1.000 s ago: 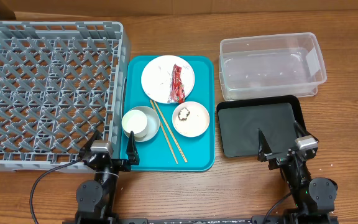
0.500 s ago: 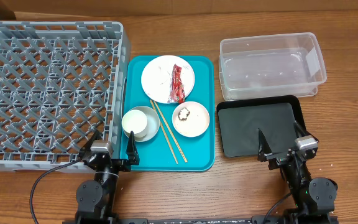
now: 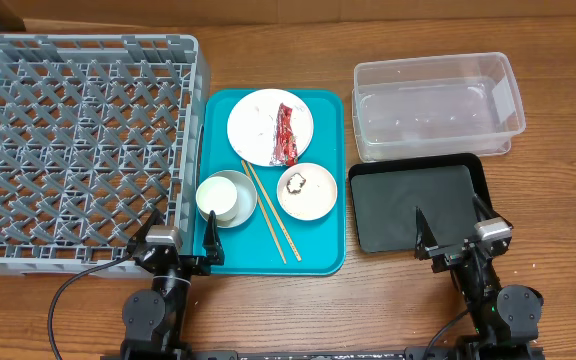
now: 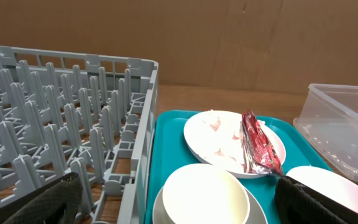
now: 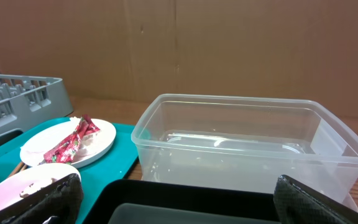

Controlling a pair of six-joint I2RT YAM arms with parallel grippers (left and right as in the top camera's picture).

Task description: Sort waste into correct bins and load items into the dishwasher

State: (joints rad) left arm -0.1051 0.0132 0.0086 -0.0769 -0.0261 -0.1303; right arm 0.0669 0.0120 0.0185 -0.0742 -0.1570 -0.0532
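— Left fingers (image 3: 211,240) and right fingers (image 3: 419,235) stood spread, holding nothing, raised above the tabletop's (image 3: 558,200) near side.
— Which step were you on?
— Nothing started, by my reading. Wrapper (image 3: 287,134) lay on the plate (image 3: 253,125), on the teal tray (image 3: 318,245); the rack (image 3: 78,140) held nothing.
— And from the fingers?
— Well ahead of the left ones, beyond the cup (image 3: 218,197), not touching. I judged waste came first: reach forward, pinch the wrapper low, carry it right to the tub (image 3: 433,66) or black tray (image 3: 413,205).
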